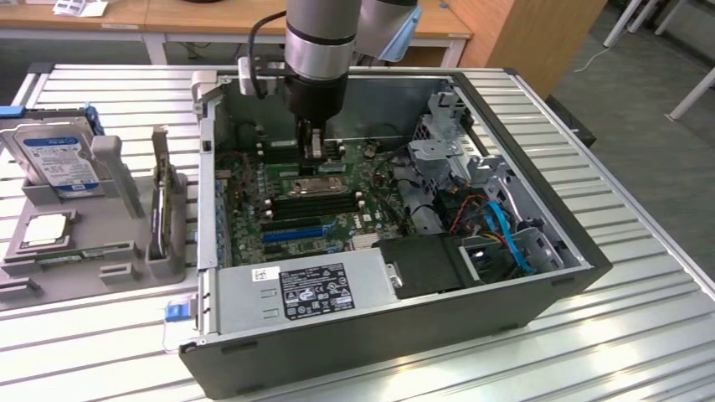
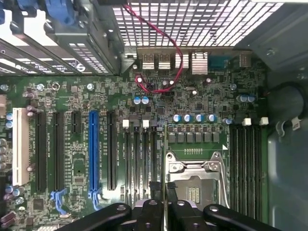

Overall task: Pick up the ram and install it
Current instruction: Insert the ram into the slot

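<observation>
Ram (image 2: 166,191) pinched edge-on in the gripper (image 2: 165,204), jaws nearly closed with just the thin stick between them; held upright, presumably to go contact-edge first into a slot. Hanging low inside the case (image 1: 369,360), over the board (image 2: 202,101), lined up parallel to the nearest slots (image 2: 142,159) and just beside the CPU socket (image 2: 192,178); not yet seated in any slot, by the look of it. White clips (image 2: 126,123) at the slot ends; whether swung out, impossible to tell. Second bank of slots (image 2: 245,163) on the socket's far side, likewise empty. Case laid on its side with the lid off, likely to turn the board up toward the arm (image 1: 318,42). Outside, at 9 o'clock from the case in the exterior view, a grey stand (image 1: 123,193) on the table (image 1: 625,335) with a drive (image 1: 56,155) upright in it, parked close by the case, probably to keep spare parts in reach yet out of the work. Desk (image 1: 223,17) at 12 o'clock, farthest off.
</observation>
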Robot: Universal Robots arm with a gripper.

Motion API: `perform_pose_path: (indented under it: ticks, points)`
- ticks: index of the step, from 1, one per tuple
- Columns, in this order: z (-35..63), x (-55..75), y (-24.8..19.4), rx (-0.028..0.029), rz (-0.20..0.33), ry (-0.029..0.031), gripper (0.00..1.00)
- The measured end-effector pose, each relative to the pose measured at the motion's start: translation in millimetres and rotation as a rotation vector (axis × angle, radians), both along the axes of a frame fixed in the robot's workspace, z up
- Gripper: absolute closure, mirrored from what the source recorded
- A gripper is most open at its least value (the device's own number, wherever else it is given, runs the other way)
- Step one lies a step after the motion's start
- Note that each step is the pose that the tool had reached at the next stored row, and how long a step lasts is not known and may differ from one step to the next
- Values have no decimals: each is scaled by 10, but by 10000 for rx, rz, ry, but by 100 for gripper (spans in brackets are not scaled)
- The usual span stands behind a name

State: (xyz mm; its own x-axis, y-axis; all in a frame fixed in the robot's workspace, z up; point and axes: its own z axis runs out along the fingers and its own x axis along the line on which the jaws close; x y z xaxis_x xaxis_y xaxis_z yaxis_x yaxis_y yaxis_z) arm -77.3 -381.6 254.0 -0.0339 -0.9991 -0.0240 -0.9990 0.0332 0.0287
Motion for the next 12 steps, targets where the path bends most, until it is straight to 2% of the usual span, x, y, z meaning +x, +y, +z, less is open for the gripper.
perform_pose_path:
  ticks: [5,12]
  points:
    - [-11,4,-11,-4,-11,-9,86]
    - [-33,9,-126,-4,-91,-8,86]
